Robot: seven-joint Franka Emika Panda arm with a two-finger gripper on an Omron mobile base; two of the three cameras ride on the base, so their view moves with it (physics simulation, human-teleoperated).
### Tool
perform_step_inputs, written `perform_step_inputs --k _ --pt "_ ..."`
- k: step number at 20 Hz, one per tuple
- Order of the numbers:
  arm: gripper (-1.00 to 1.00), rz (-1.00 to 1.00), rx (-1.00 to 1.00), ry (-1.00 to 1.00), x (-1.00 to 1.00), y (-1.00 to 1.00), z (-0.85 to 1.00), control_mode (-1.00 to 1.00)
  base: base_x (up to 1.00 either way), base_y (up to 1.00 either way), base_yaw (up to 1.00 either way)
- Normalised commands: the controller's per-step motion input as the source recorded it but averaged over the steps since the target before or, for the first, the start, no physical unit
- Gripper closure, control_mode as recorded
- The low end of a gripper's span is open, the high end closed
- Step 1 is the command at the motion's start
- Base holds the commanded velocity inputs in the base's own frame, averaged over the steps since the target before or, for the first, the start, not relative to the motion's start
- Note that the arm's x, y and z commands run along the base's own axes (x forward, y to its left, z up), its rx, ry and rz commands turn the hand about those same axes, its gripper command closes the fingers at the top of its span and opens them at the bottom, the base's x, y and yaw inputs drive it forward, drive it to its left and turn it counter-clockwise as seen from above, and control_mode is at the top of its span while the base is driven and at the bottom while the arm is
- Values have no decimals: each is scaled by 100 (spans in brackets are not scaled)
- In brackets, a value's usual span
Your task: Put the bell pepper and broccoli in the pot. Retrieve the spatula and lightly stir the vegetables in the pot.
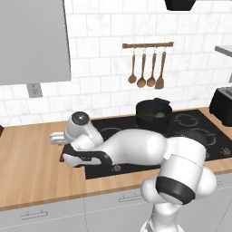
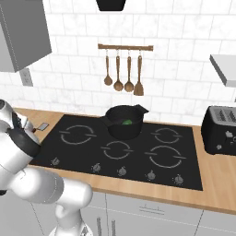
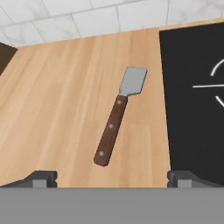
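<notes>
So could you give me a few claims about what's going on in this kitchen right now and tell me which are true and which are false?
1. The spatula lies flat on the wooden counter, beside the black cooktop. True.
2. The gripper is clamped on the spatula. False: its fingers stand wide apart, with the spatula untouched ahead of them.
3. The pot sits on the cooktop with broccoli inside. True.
4. The pot stands on the wooden counter. False: it is on a rear burner.
5. Four wooden utensils hang on the tiled wall above the cooktop. True.

Broccoli (image 2: 126,122) in pot (image 2: 123,124), pepper perhaps hidden
</notes>
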Motion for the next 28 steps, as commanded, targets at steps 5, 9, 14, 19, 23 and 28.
perform_step_inputs --k 5,9,14,19,23,28 --pt "-100 0 0 0 0 25 -2 -100 0 0 0" --pt "-100 0 0 0 0 11 -14 -100 0 0 0" --pt "-100 0 0 -2 0 4 -34 -100 0 0 0" --pt "-100 0 -1 0 0 0 -21 -100 0 0 0" --pt "-100 0 0 0 0 0 -12 -100 0 0 0" --pt "-100 0 0 0 0 1 -10 -100 0 0 0"
